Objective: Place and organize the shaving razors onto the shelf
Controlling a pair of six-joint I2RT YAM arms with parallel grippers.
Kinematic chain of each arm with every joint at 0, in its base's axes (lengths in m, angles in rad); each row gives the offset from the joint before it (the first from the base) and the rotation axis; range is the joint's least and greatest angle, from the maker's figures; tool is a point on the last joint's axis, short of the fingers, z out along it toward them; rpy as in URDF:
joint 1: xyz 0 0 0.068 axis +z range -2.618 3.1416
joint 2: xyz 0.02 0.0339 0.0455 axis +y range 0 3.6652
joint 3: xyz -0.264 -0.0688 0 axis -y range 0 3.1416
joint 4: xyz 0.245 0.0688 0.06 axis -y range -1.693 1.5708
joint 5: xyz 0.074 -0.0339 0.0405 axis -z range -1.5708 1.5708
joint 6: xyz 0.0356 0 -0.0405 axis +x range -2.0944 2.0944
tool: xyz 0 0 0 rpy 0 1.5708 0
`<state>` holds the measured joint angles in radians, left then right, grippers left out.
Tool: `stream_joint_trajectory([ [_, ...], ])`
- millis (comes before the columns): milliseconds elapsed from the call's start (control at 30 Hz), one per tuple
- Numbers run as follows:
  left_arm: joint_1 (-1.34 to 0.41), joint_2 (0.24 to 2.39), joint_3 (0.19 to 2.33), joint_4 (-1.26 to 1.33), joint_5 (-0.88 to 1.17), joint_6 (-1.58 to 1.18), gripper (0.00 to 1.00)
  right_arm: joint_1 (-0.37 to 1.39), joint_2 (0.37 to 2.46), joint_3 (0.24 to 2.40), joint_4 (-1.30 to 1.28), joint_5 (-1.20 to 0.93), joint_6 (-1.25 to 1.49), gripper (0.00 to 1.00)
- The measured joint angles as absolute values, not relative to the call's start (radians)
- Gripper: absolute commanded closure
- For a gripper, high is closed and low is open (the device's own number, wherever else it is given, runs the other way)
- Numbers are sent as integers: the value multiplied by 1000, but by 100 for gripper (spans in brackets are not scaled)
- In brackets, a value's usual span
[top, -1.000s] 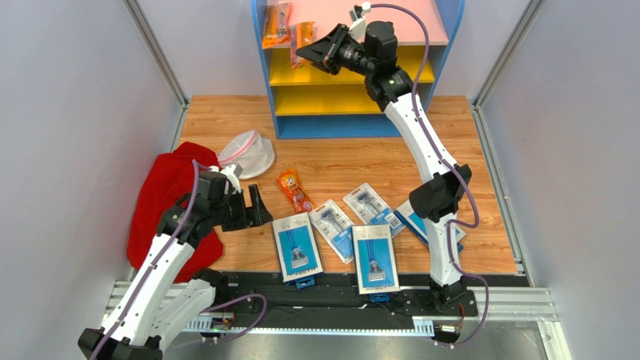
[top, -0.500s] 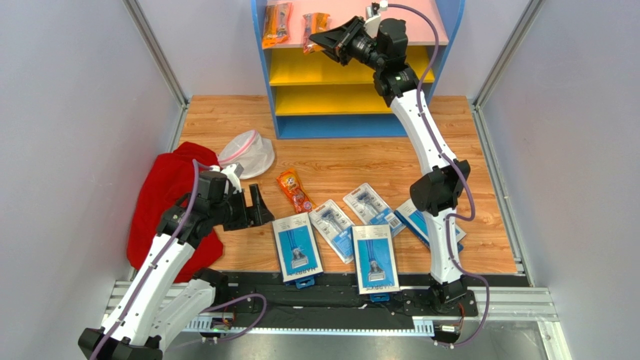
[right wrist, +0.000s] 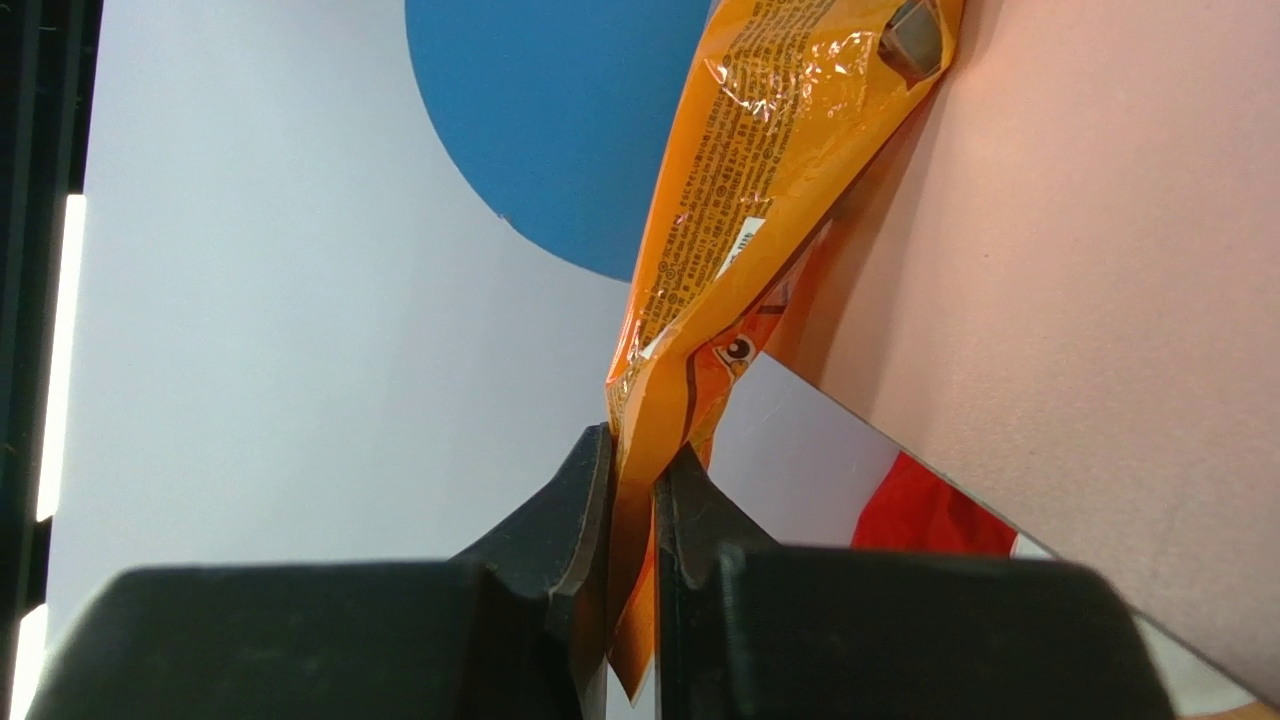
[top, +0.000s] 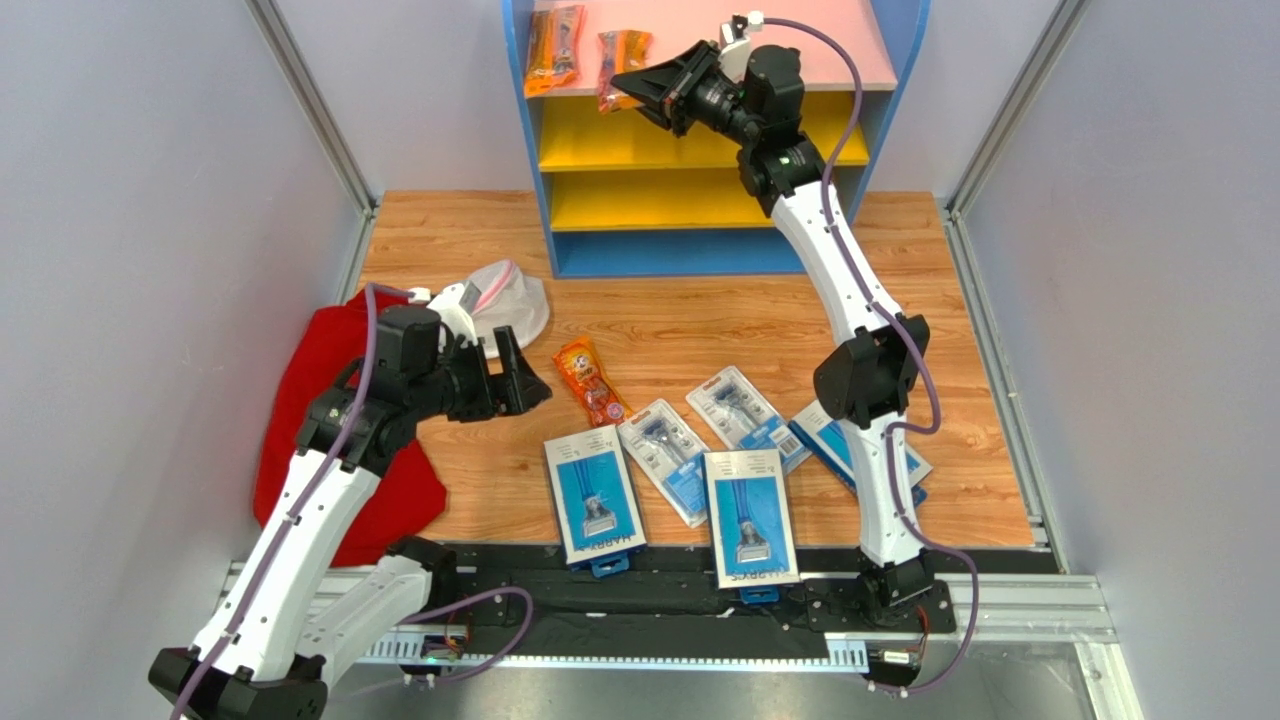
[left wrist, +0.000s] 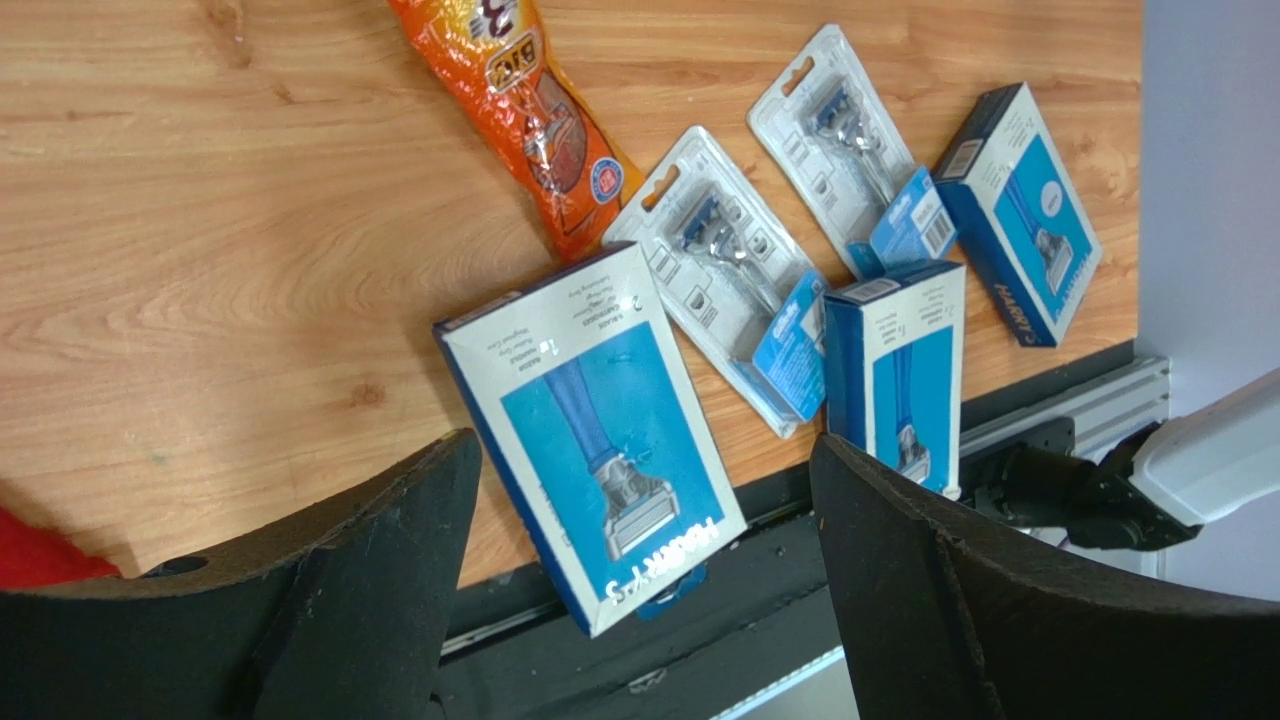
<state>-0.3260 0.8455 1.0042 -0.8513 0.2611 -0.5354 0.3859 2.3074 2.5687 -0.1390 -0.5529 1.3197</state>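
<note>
Several shaving razors lie on the wooden table near its front edge: blue packs (top: 595,492) (top: 750,515), paler clear ones (top: 666,458) (top: 739,413), and one (top: 831,446) partly behind the right arm. The left wrist view shows the big blue pack (left wrist: 613,435) below my left gripper (left wrist: 643,458), which hovers open and empty. The shelf (top: 706,203) stands at the back. My right gripper (top: 643,83) is shut on an orange snack packet (right wrist: 751,195) at the front edge of the pink top board (right wrist: 1082,300).
A second orange packet (top: 553,45) lies on the pink board, and a third (top: 589,383) on the table by the razors. A red cloth (top: 338,405) and a white mesh pouch (top: 504,300) lie at the left. A black rail (top: 676,578) runs along the front edge.
The right arm has shifted the orange packet a little at the front edge of the pink board. The left arm has moved back, away from the front edge, still open.
</note>
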Motion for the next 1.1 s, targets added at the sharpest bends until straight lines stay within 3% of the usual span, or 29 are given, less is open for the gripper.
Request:
stream_joint_trajectory([
  [267,-326,872,1020,-832,273,-537,11,393,2334,2574,-91,-557,1347,91],
  [533,-326,949,1138,-811,297,-536,12,400,2340,2574,-80,-557,1366,63],
  [900,-326,987,1180,-788,308,-530,12,403,2332,2570,-39,-551,1349,42],
  [1100,-326,1066,1290,-786,313,-516,12,402,2271,2489,-56,-551,1311,38],
])
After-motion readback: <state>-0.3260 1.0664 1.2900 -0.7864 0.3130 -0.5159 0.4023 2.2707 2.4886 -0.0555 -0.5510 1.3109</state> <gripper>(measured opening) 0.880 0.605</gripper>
